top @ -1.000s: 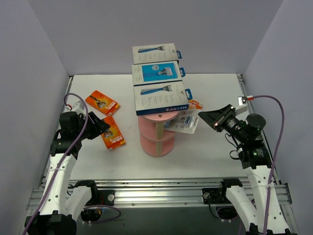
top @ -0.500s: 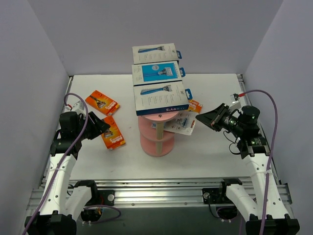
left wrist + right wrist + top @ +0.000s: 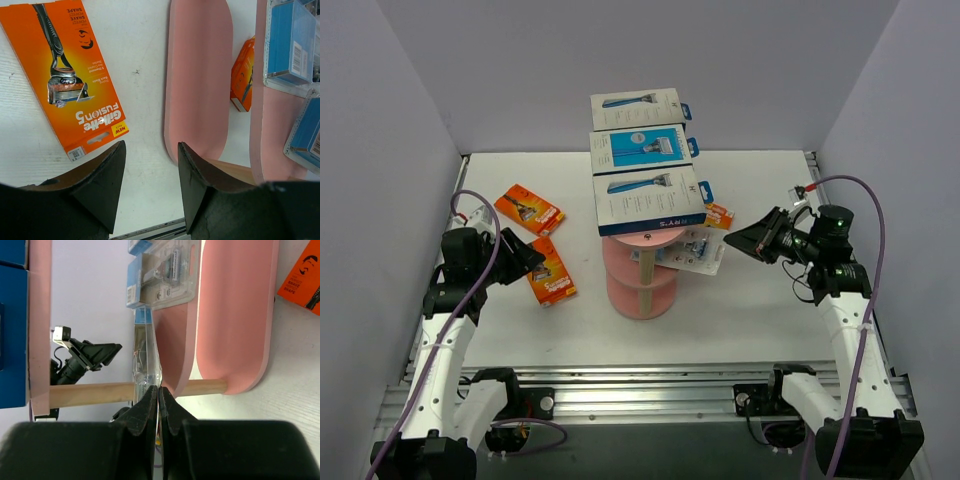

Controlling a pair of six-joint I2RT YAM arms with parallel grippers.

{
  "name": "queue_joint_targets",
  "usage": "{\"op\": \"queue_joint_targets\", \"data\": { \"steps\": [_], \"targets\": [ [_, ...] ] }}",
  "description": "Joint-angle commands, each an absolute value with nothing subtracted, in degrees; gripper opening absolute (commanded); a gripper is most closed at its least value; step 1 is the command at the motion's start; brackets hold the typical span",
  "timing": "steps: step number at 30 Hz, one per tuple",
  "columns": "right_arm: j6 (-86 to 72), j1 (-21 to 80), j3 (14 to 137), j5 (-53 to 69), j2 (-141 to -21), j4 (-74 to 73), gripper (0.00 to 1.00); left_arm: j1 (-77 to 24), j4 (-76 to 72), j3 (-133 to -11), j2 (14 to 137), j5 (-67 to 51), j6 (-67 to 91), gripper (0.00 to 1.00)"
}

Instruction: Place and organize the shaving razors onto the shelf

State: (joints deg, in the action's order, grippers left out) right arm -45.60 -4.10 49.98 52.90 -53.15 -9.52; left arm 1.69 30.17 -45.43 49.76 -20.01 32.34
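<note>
The pink shelf (image 3: 640, 275) stands mid-table with three white-and-blue razor boxes (image 3: 649, 200) along its top tier. My right gripper (image 3: 732, 240) is at the shelf's right side, shut on the edge of a clear blister pack (image 3: 697, 250) that lies partly on the middle tier. In the right wrist view the gripper (image 3: 159, 390) pinches that pack (image 3: 145, 355) edge-on, beside a second blister pack (image 3: 167, 270). My left gripper (image 3: 525, 258) hangs open over the table with nothing between its fingers, next to an orange razor card (image 3: 70, 75). Another orange card (image 3: 529, 210) lies farther back.
A third orange card (image 3: 719, 213) lies on the table behind the shelf's right side. White walls close in the table on the left, back and right. The beige post (image 3: 100, 392) runs between the pink tiers (image 3: 235, 315).
The right arm has swung round and its wrist has moved back and down, while its fingertips stayed at the blister pack, which shifted slightly toward the shelf. The left arm has not moved.
</note>
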Motion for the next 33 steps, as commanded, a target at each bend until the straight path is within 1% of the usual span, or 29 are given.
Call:
{"op": "queue_joint_targets", "data": {
  "steps": [1, 15, 19, 33],
  "targets": [
    [-41.8, -5.5, 51.9, 57.8, -54.7, -10.4, 0.00, 2.2, 27.9, -46.0, 49.4, -20.9, 32.0, 0.54],
    [-38.4, -5.5, 54.2, 57.7, -59.8, -12.9, 0.00, 2.2, 27.7, -45.9, 49.5, -21.1, 32.1, 0.54],
    [-34.6, -4.6, 56.6, 55.7, -63.3, -17.3, 0.00, 2.2, 27.7, -45.9, 49.7, -21.4, 32.0, 0.54],
    [-29.2, -3.2, 62.0, 53.0, -70.1, -22.2, 0.00, 2.4, 27.1, -45.7, 49.8, -22.1, 32.2, 0.54]
  ]
}}
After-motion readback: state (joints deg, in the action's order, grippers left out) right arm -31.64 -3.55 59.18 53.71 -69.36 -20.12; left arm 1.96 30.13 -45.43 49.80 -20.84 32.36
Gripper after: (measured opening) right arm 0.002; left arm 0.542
